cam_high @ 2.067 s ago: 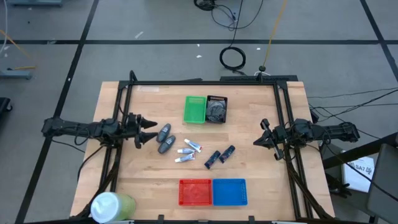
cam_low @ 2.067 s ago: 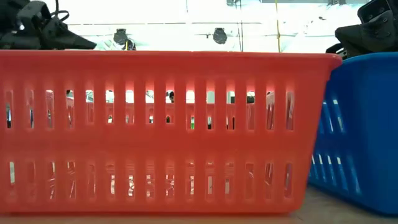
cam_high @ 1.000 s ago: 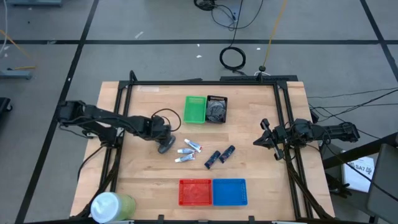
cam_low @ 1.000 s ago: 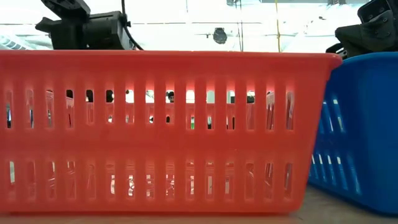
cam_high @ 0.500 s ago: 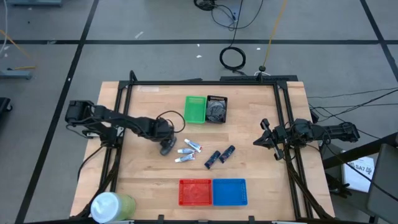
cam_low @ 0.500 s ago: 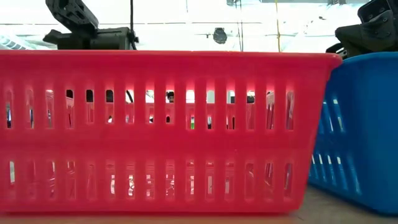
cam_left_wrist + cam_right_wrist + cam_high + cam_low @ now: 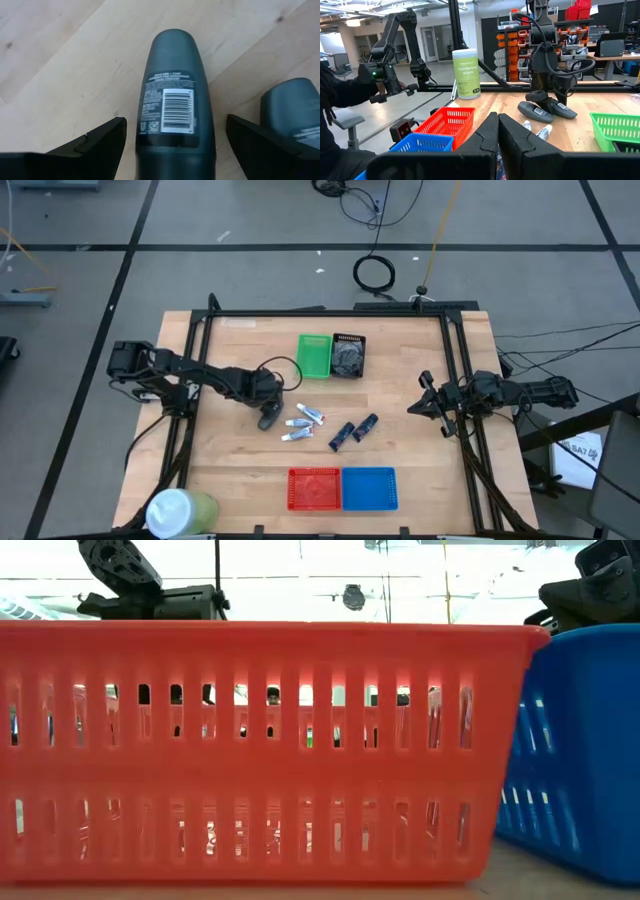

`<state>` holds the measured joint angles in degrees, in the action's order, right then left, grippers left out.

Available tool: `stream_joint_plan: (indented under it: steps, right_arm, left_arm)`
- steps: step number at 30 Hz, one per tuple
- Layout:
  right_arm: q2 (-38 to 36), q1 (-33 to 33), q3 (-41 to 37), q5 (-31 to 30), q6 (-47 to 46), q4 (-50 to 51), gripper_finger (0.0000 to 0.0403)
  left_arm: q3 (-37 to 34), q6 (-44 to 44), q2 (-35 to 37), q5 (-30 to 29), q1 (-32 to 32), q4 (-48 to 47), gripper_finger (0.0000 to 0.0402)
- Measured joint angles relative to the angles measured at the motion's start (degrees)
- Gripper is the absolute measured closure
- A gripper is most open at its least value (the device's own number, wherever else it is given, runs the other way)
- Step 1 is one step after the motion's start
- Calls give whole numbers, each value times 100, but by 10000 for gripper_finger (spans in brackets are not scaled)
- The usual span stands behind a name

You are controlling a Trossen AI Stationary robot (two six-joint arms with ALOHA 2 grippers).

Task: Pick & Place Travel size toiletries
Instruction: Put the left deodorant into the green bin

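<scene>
L gripper (image 7: pixel 172 145) low over table (image 7: pixel 400 470), jaws spread wide, nothing clamped; fingers (image 7: pixel 95 142) flanking one grey oval container (image 7: pixel 175 95), lying flat w/ barcode label up, right between jaws, gaps visible both sides. Second grey oval container (image 7: pixel 292 107) just beside, outside one finger. Same pair in R wrist view (image 7: pixel 535 111), (image 7: pixel 562 109), under L arm's gripper.

Farther out from L jaws: three white-silver tubes (image 7: pixel 303 423) near, then two dark navy tubes (image 7: pixel 352 430) beyond. Green tray (image 7: pixel 314 355) and black tray (image 7: pixel 348 355) off to far side of table; red tray (image 7: pixel 314 488) and blue tray (image 7: pixel 369 488) at near edge.

R gripper (image 7: pixel 497 131) clenched tight, empty, parked at R table edge, well apart from toiletries. Wipes cylinder (image 7: pixel 466 73) at far corner from it.
</scene>
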<state>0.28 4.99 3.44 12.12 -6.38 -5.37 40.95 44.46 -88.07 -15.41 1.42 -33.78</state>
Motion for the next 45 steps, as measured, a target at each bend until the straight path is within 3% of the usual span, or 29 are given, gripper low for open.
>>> stream_joint_plan:
  steps: [16, 28, 35, 41, 45]
  right_arm:
    - [1, -2, 0, 0, -1, 0, 403]
    - [1, 0, 0, 0, -1, 0, 403]
    - [1, -2, 0, -2, -1, 0, 403]
    - [1, 0, 0, 0, -1, 0, 403]
    - [1, -2, 0, 0, 1, 0, 403]
  left_arm:
    - [0, -85, 2, 284, 25, -40, 70]
    - [-2, -200, 0, 313, 21, -37, 207]
    - [-2, -216, 0, 163, 21, -40, 207]
    - [-9, -199, -4, 50, 21, -37, 179]
    - [-9, -203, -7, 8, 21, -27, 205]
